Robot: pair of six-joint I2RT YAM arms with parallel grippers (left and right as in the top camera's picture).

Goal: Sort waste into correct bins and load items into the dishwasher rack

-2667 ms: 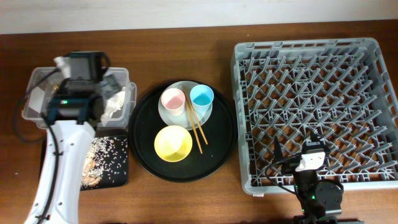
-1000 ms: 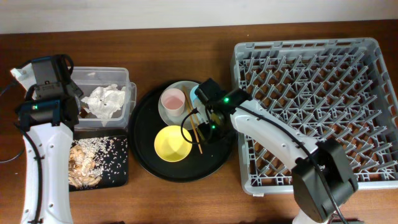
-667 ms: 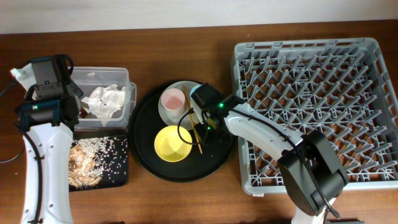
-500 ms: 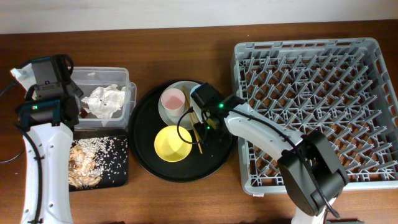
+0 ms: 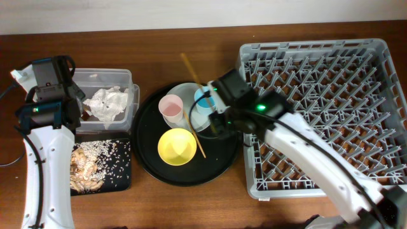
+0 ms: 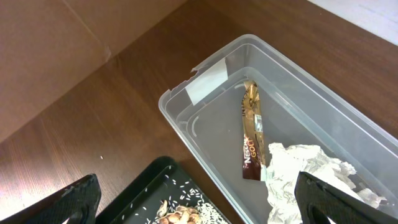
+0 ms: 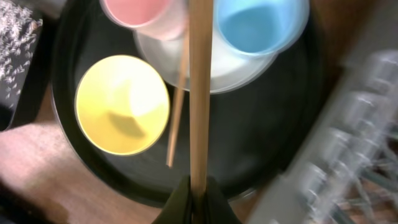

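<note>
My right gripper (image 7: 199, 198) is shut on one wooden chopstick (image 7: 199, 93) and holds it above the round black tray; in the overhead view its free end (image 5: 189, 66) points to the far left. The second chopstick (image 5: 198, 137) lies on the tray beside the yellow bowl (image 5: 177, 145). The pink cup (image 5: 170, 107) and the blue cup (image 5: 205, 99) stand on the pale plate (image 5: 188, 90). My left gripper (image 6: 208, 208) hangs open over the clear tub (image 6: 205, 81), which holds the gold-brown wrapper (image 6: 252, 134) and the white napkin (image 6: 305, 168). Scraps and rice (image 5: 95, 162) lie in the shallow black tray (image 5: 124, 184).
The grey dishwasher rack (image 5: 381, 51) fills the right side of the table, its left wall right next to my right arm. The round black tray (image 5: 222, 162) sits between the rack and the two bins. Bare wooden table runs along the far edge.
My right gripper has shut on one chopstick and lifted it off the plate, swinging toward the rack. The pink cup has shifted a little left. The left arm has moved left.
</note>
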